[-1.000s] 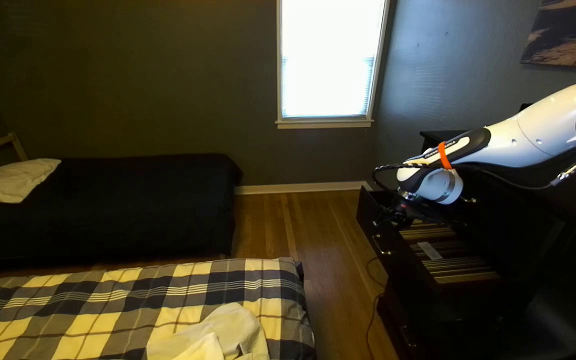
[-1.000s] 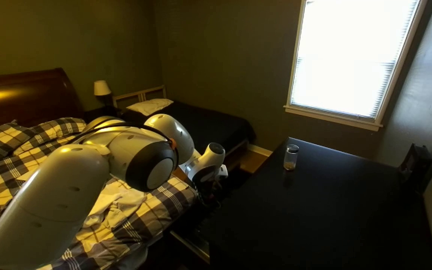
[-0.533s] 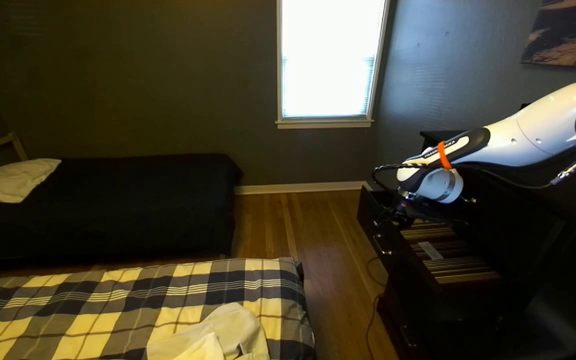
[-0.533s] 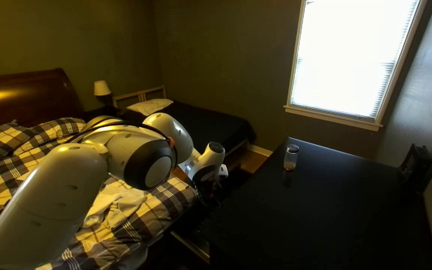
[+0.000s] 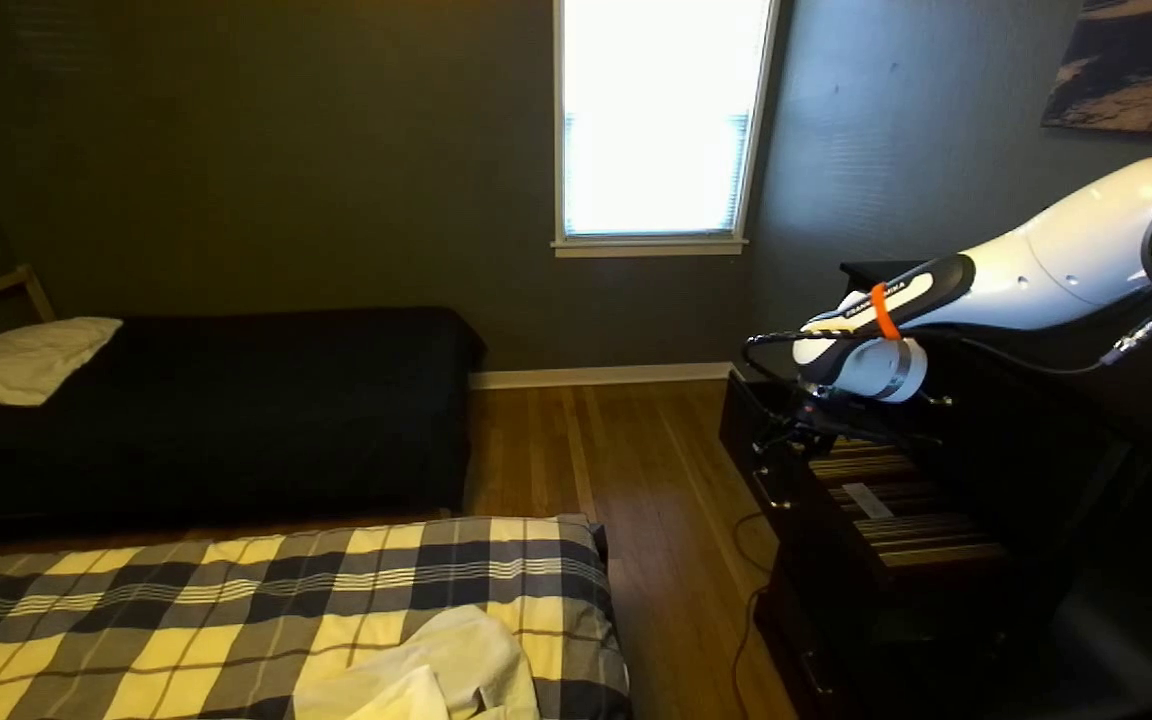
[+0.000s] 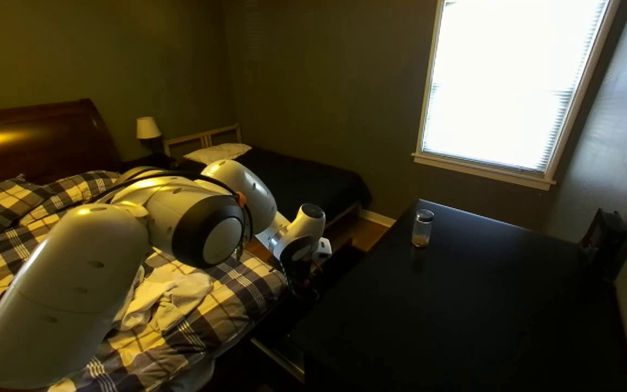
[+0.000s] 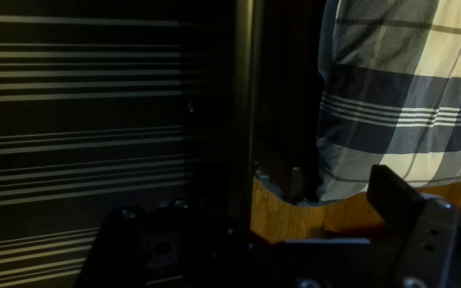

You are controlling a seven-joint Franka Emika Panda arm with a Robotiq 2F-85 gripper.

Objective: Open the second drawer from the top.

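Wrist view: gripper (image 7: 254, 196) jaws spread well apart, nothing seen clamped; rim of the second drawer (image 7: 244, 88) runs up the picture through the gap between
Second drawer: sticks out from the dresser (image 6: 455, 305), on the side facing the plaid bed (image 5: 266, 600); striped bottom (image 5: 946, 552) bared; another drawer's pull (image 5: 939, 401) sits higher on the dresser's face, so likely the right one
Gripper vs dresser: out from the dresser's face, at the drawer's outer edge, near the front pull (image 5: 779, 504); touching or not, cannot tell, too dark
Long axis: along the dresser's face; travel runs square into the dresser, away from the plaid bed
Arm (image 5: 1036, 270): only one, so no choice of side
Progress: drawer still well open, how much of the push is done unclear
Next: probably push farther square into the dresser, or lift clear if far enough; a skewed push could jam it
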